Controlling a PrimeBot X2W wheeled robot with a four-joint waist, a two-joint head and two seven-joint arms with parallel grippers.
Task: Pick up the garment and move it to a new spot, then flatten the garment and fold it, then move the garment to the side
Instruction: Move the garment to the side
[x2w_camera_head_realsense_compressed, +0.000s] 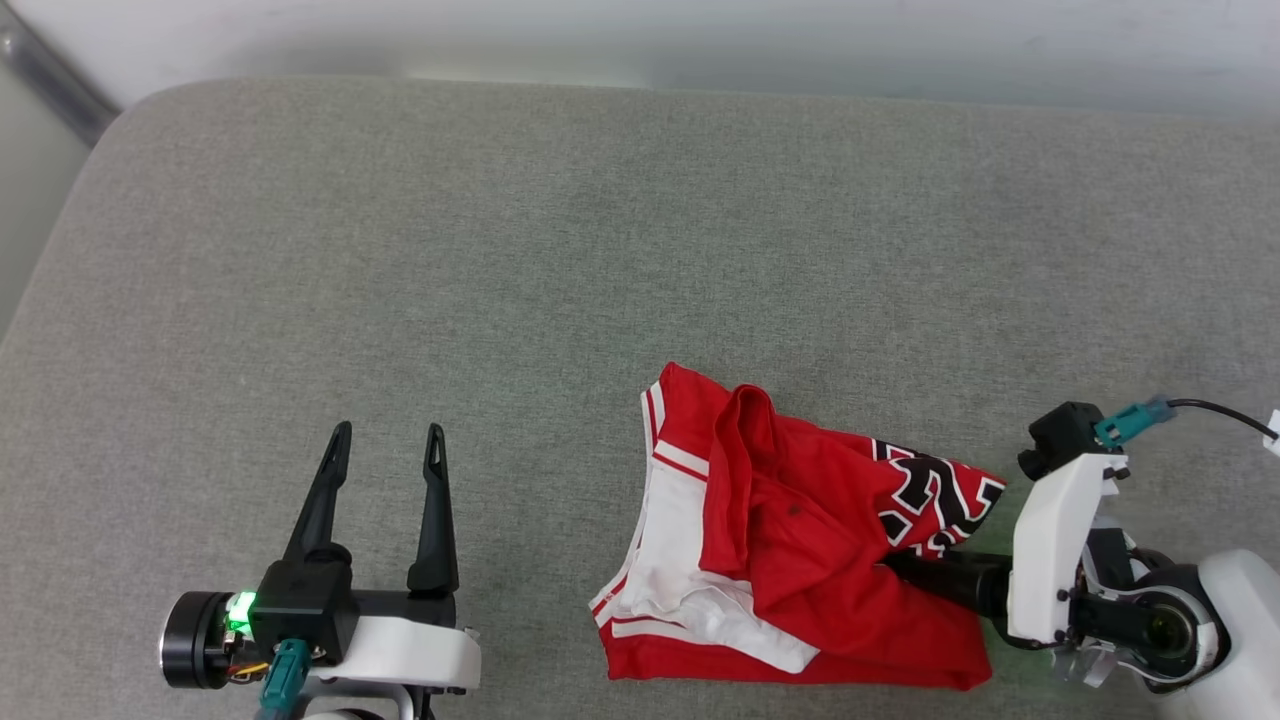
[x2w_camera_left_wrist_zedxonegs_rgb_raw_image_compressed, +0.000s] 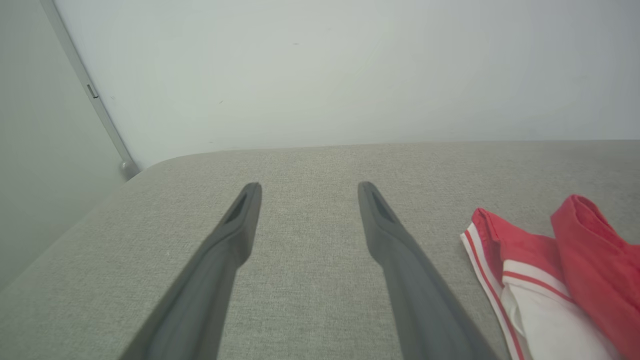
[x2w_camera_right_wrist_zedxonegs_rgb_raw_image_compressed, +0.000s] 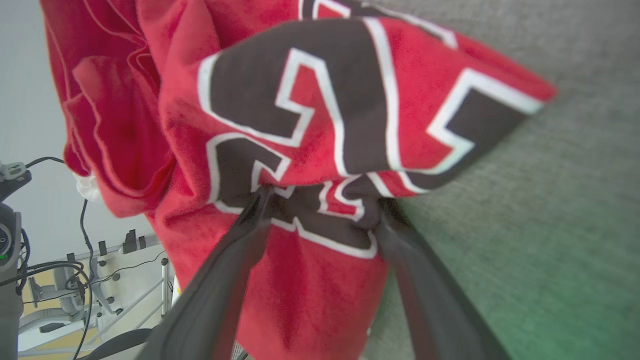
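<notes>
On the head camera I see the shirt (x2w_camera_head_realsense_compressed: 800, 540) lying crumpled on the grey cushion (x2w_camera_head_realsense_compressed: 500, 250), toward its near right, red body bunched over a white sleeve with striped trim. That view shows only a corner of the black lettering, whereas my right wrist camera shows it large: black white-outlined characters on a lifted fold that drapes over the tips of the right gripper (x2w_camera_right_wrist_zedxonegs_rgb_raw_image_compressed: 324, 200). The right wrist camera also picks up cables and a metal frame (x2w_camera_right_wrist_zedxonegs_rgb_raw_image_compressed: 100, 265) off beyond the cushion's edge. The left wrist camera looks along the cushion to a pale wall (x2w_camera_left_wrist_zedxonegs_rgb_raw_image_compressed: 320, 75), with just the striped sleeve edge and a red ridge of the shirt at its right. The left gripper (x2w_camera_head_realsense_compressed: 389, 432) sits at the near left, well apart from the shirt, fingers pointing away from me and spread wide with nothing between them. The right arm comes in from the right side, fingers pointing left into the cloth; they stand spread apart, tips hidden under the fold, not pinched together on it.
</notes>
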